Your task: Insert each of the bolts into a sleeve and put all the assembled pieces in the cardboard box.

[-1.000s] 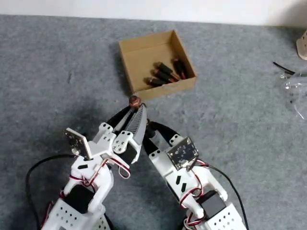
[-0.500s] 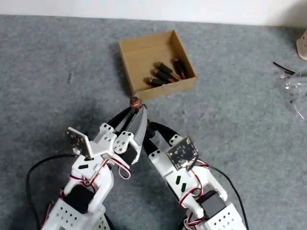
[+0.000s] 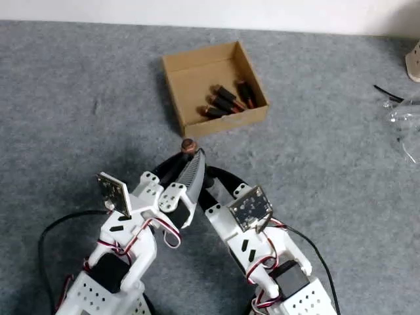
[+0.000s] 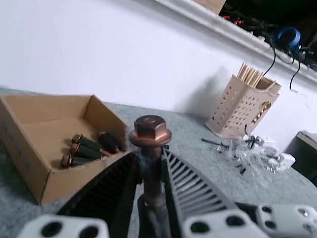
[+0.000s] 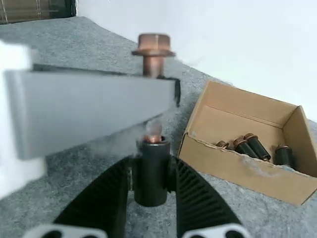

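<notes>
One bolt (image 4: 150,136) stands upright, long axis vertical, hex head up, left jaws pinching its shaft. In the high view it sits mid-frame, just below the cardboard box (image 3: 190,82). One black sleeve (image 5: 151,173) is also upright, open end up, pinched by the right jaws straight under the bolt, with the bolt tip at its mouth. The box sits upper centre on the grey bench (image 3: 328,164), with four assembled pieces (image 3: 226,100) lying flat in its lower-right part.
</notes>
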Controlling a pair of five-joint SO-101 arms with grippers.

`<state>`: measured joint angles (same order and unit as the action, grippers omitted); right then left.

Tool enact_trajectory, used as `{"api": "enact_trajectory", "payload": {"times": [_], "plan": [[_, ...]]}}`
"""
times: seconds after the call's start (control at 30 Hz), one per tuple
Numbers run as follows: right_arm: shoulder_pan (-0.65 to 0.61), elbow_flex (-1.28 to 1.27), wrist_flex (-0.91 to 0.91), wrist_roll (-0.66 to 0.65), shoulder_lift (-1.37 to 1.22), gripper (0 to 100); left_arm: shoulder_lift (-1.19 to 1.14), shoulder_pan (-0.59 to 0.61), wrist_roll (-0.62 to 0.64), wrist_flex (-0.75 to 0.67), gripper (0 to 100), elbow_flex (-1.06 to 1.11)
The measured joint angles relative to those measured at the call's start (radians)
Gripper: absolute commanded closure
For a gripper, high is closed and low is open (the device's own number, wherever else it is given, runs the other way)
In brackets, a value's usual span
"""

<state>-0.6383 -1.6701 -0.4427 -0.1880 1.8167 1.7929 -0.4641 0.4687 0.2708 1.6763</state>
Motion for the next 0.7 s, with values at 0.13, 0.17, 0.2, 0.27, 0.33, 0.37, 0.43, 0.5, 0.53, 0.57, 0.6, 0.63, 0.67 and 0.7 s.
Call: {"api": "enact_trajectory", "payload": {"times": [0.13,0.17,0.2,0.27,0.33,0.37,0.43,0.5,0.53,0.57,0.6,0.63,0.67,0.7], "plan": [[0.003,0.000,0.000,0.000,0.000,99.5,0.000,-0.002,0.000,0.020,99,0.000],[0.003,0.000,0.000,0.000,0.000,99.5,0.000,-0.002,0.000,0.020,99,0.000],[0.003,0.000,0.000,0.000,0.000,99.5,0.000,-0.002,0.000,0.023,99,0.000],[0.003,0.000,0.000,0.000,0.000,99.5,0.002,-0.002,0.000,0.031,99,0.000],[0.003,0.000,0.000,0.000,-0.002,99.5,0.005,-0.002,0.000,0.046,99,0.000],[0.003,0.000,0.000,0.000,-0.002,99.5,0.008,-0.002,0.000,0.049,99,0.000],[0.003,0.000,0.000,0.000,-0.002,99.5,0.011,-0.002,0.000,0.052,99,0.000],[0.003,0.000,0.000,0.000,-0.002,99.5,0.011,-0.002,0.000,0.054,99,0.000],[0.003,0.000,0.000,0.000,-0.002,99.5,0.011,-0.002,0.000,0.054,99,0.000],[0.003,0.000,-0.002,0.000,-0.002,99.5,0.012,-0.002,0.000,0.057,99,0.000],[0.003,0.000,-0.002,0.000,-0.002,99.5,0.014,-0.002,0.000,0.064,99,0.000],[0.003,0.000,-0.002,0.000,-0.002,99.5,0.014,-0.005,0.000,0.075,99,0.000],[0.003,0.000,0.000,0.000,0.000,99.5,0.014,-0.012,0.000,0.086,99,0.000],[0.005,0.000,-0.002,0.000,-0.002,99.5,0.008,-0.034,0.000,0.104,99,0.000]]}}
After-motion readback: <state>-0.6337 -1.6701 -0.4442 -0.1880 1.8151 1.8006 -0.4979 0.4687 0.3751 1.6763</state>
